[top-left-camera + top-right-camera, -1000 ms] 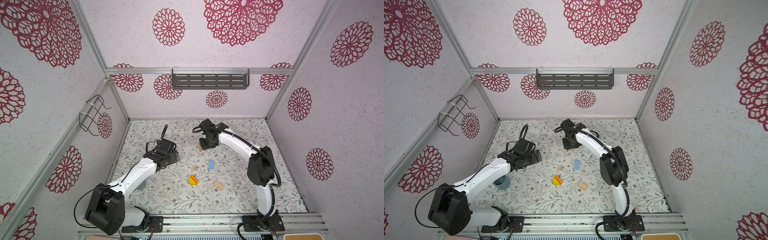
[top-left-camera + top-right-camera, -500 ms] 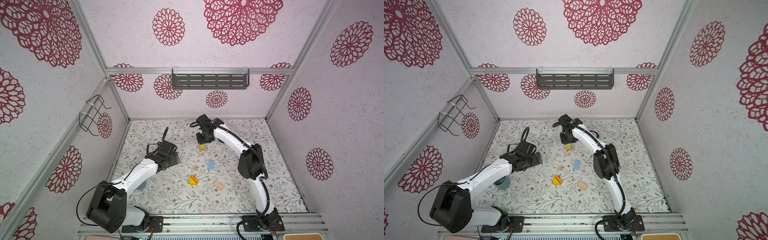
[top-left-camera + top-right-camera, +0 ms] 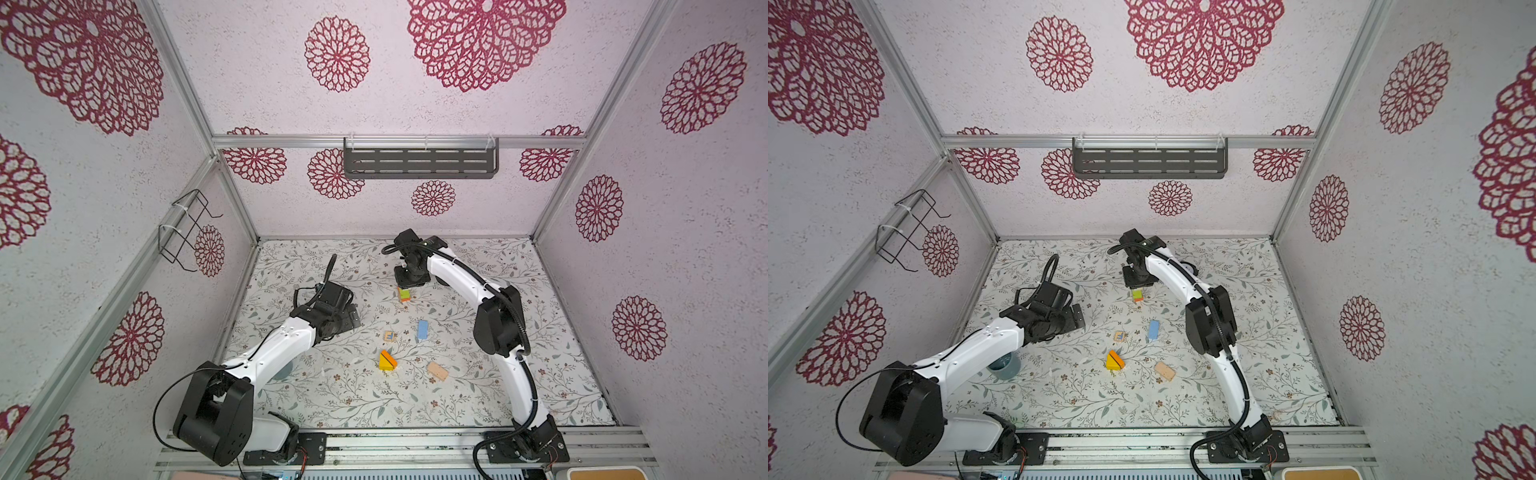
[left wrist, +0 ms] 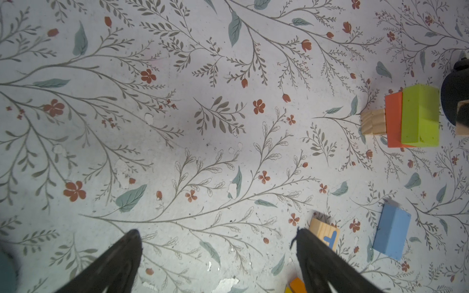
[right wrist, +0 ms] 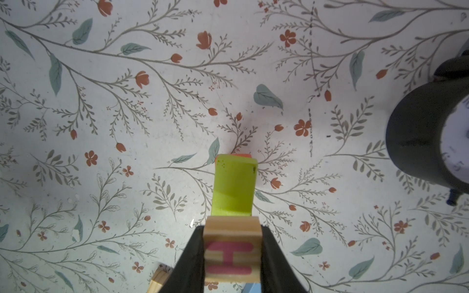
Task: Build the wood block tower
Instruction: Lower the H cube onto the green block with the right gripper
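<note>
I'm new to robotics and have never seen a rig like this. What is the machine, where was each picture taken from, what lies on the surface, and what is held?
Two white robot arms stand in a walled booth, each ending in a two-fingered gripper. Two pictures look down from one overhead camera pair; the others come from a camera on each wrist. On the floral table lie a blue block, a lettered cube, yellow and orange wedges and a tan brick, plus a short stack with a green block on top. The right gripper is shut on a cube marked H, above that stack. The left gripper is open and empty.
</note>
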Controlling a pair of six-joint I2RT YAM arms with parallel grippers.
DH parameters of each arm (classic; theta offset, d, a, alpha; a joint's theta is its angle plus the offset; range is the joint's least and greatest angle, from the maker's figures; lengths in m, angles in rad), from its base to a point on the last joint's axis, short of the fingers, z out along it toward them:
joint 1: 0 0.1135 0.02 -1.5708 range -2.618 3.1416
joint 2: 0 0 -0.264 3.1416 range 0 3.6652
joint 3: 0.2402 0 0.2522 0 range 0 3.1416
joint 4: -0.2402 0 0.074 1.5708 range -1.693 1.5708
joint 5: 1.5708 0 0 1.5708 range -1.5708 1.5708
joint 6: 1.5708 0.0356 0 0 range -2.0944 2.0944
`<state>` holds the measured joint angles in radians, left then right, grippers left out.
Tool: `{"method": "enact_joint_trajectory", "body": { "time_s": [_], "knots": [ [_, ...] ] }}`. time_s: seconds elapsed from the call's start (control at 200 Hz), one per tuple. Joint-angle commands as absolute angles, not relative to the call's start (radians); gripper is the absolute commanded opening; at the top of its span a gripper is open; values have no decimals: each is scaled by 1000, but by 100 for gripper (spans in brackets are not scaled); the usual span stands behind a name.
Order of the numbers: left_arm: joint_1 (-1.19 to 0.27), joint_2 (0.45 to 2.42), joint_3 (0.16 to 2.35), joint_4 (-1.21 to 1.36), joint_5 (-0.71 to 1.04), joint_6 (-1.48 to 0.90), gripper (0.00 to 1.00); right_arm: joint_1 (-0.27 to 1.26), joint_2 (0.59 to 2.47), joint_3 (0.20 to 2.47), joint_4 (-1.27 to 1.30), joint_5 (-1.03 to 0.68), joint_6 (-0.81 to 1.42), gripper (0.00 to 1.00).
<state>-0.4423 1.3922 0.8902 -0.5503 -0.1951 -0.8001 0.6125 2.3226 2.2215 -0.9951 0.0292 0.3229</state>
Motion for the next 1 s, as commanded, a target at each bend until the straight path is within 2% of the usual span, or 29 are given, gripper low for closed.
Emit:
{"method": "enact_joint_trajectory", "body": {
  "time_s": [0.0, 0.991],
  "knots": [
    [-443, 1401, 884, -530, -199, -794, 98, 603, 2331, 2259, -999, 26, 322, 31],
    [-443, 1396, 877, -538, -198, -796, 97, 592, 2371, 2282, -935, 4, 352, 33]
  ]
}}
